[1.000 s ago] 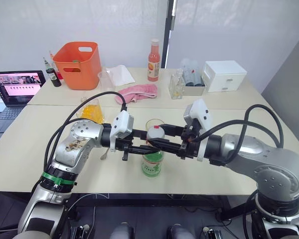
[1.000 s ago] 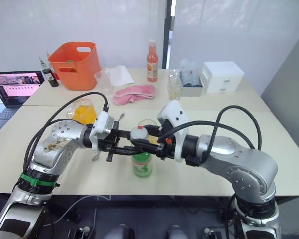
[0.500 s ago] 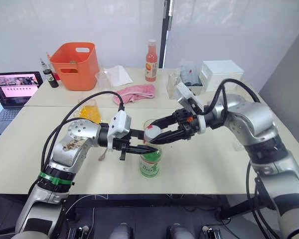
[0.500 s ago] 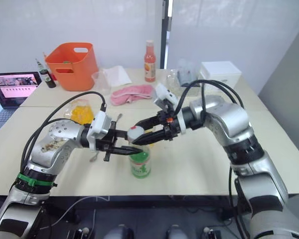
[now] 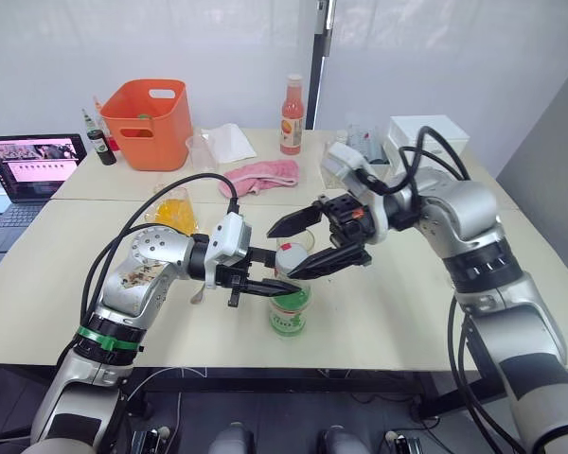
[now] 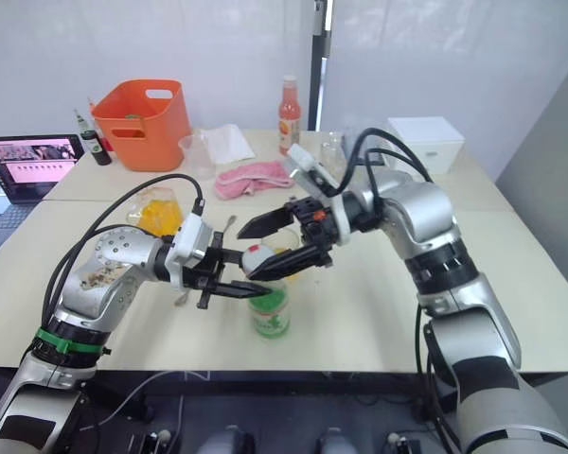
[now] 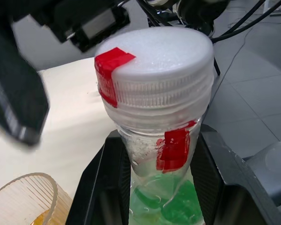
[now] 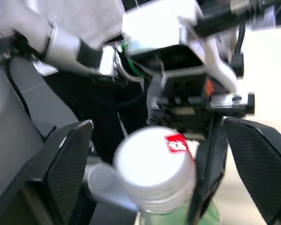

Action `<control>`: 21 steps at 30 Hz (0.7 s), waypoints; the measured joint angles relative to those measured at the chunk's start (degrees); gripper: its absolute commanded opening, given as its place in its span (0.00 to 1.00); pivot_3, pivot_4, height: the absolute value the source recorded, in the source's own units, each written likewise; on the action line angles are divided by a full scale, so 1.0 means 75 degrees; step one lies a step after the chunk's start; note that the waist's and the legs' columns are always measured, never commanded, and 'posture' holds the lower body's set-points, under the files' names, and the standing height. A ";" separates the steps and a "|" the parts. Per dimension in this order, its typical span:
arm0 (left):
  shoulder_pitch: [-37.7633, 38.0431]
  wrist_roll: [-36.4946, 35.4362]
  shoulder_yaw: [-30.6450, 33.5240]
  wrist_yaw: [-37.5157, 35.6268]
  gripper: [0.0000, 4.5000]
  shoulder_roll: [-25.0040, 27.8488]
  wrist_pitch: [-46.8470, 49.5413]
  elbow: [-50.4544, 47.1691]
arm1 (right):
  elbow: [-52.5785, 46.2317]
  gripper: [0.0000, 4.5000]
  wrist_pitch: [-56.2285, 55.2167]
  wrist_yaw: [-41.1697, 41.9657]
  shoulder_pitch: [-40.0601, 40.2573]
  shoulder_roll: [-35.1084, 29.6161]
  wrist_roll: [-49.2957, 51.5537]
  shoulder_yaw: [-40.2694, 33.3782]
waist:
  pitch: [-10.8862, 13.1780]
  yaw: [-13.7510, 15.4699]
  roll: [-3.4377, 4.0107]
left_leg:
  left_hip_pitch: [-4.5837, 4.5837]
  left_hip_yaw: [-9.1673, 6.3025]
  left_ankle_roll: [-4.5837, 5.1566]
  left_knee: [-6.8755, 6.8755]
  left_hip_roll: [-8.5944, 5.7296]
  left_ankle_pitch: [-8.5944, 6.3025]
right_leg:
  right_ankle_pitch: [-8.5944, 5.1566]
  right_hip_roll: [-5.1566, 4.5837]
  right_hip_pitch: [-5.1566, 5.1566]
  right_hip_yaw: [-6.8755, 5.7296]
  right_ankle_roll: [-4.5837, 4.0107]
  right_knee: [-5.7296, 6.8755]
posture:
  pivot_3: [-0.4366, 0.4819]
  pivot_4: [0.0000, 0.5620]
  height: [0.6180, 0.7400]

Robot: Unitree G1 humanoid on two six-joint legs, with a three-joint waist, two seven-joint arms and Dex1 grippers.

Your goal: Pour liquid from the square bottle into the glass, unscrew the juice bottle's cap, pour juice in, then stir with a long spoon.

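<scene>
Left gripper [image 5: 265, 281] clamps the juice bottle [image 5: 290, 301] neck; right gripper [image 5: 314, 243] gapes wide around the cap [image 7: 154, 68]; an off-centre closing could tip it.

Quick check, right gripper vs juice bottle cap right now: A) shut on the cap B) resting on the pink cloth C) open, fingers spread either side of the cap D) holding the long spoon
C: the right gripper is open, its fingers spread wide on either side of the white cap, which sits on the juice bottle; the left gripper clamps the bottle's neck.
</scene>
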 measured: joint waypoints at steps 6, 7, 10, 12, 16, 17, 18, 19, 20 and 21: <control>-0.0047 -0.0003 -0.0014 0.0002 0.31 -0.0012 0.0030 0.0074 | -0.2341 1.00 0.0841 -0.2132 0.1254 -0.0168 0.0393 -0.1159 | 0.0000 -0.0011 0.0000 | 0.0000 0.0000 0.0000 -0.0001 0.0001 0.0000 | 0.0000 0.0000 -0.0002 0.0002 0.0000 0.0002 | 0.48 0.27 0.79; -0.0048 -0.0003 -0.0016 0.0005 0.31 -0.0013 0.0036 0.0070 | -0.2760 1.00 0.0996 -0.2605 0.1440 -0.0160 0.0422 -0.1308 | 0.0000 -0.0010 0.0000 | 0.0000 -0.0001 0.0000 0.0000 0.0001 0.0000 | 0.0000 0.0000 -0.0001 0.0002 0.0000 0.0003 | 0.48 0.27 0.79; -0.0069 -0.0003 -0.0033 0.0010 0.31 -0.0022 0.0055 0.0083 | -0.3959 1.00 0.1583 -0.3981 0.1912 -0.0143 0.0483 -0.1734 | 0.0000 0.0002 0.0000 | 0.0000 -0.0002 0.0000 0.0000 0.0000 0.0000 | 0.0000 -0.0001 0.0001 0.0001 0.0000 0.0001 | 0.48 0.27 0.79; -0.0084 -0.0003 -0.0033 0.0010 0.31 -0.0027 0.0064 0.0116 | -0.4783 1.00 0.2077 -0.4881 0.2328 -0.0079 0.0625 -0.1996 | 0.0000 0.0009 0.0000 | -0.0001 -0.0001 0.0000 0.0001 0.0000 0.0000 | 0.0000 -0.0002 0.0001 0.0002 0.0000 0.0000 | 0.48 0.27 0.79; -0.0142 -0.0003 -0.0023 -0.0006 0.31 -0.0023 0.0111 0.0223 | -0.6094 1.00 0.3152 -0.6662 0.2845 0.0583 0.1190 -0.2424 | 0.0000 -0.0015 0.0000 | 0.0000 -0.0002 0.0000 0.0001 0.0002 0.0000 | 0.0000 0.0001 0.0000 0.0004 0.0000 0.0003 | 0.48 0.27 0.79; -0.0147 -0.0003 -0.0026 -0.0012 0.31 -0.0023 0.0116 0.0234 | -0.6306 1.00 0.3337 -0.6979 0.2877 0.0714 0.1340 -0.2533 | -0.0001 -0.0021 0.0000 | 0.0002 -0.0003 0.0000 0.0001 0.0003 0.0000 | 0.0000 0.0002 0.0002 0.0003 0.0000 0.0003 | 0.48 0.27 0.79; -0.0167 -0.0003 -0.0035 -0.0018 0.31 -0.0034 0.0119 0.0256 | -0.6499 1.00 0.3505 -0.7286 0.2925 0.0837 0.1491 -0.2640 | -0.0001 -0.0028 0.0000 | 0.0002 -0.0004 0.0000 0.0001 0.0003 0.0000 | 0.0000 0.0003 0.0003 0.0003 0.0000 0.0002 | 0.48 0.27 0.79; -0.0198 -0.0003 -0.0049 -0.0031 0.31 -0.0047 0.0123 0.0293 | -0.6601 1.00 0.3658 -0.7534 0.2974 0.0913 0.1627 -0.2733 | 0.0000 -0.0017 0.0000 | 0.0000 -0.0005 0.0000 0.0002 0.0000 0.0000 | -0.0001 0.0000 0.0003 0.0002 0.0000 0.0001 | 0.48 0.27 0.79; -0.0224 -0.0003 -0.0057 -0.0041 0.31 -0.0058 0.0125 0.0338 | -0.6671 1.00 0.3787 -0.7725 0.3015 0.0937 0.1707 -0.2769 | 0.0000 -0.0012 0.0000 | -0.0001 -0.0004 0.0000 0.0005 -0.0002 0.0000 | 0.0000 -0.0002 0.0004 0.0002 0.0001 0.0000 | 0.48 0.27 0.79; -0.0246 -0.0003 -0.0061 -0.0046 0.31 -0.0072 0.0132 0.0383 | -0.6707 1.00 0.3874 -0.7950 0.3065 0.0934 0.1797 -0.2794 | 0.0000 -0.0014 0.0000 | -0.0001 -0.0002 0.0000 0.0006 -0.0003 0.0000 | 0.0000 -0.0004 0.0005 0.0003 0.0001 -0.0002 | 0.48 0.27 0.79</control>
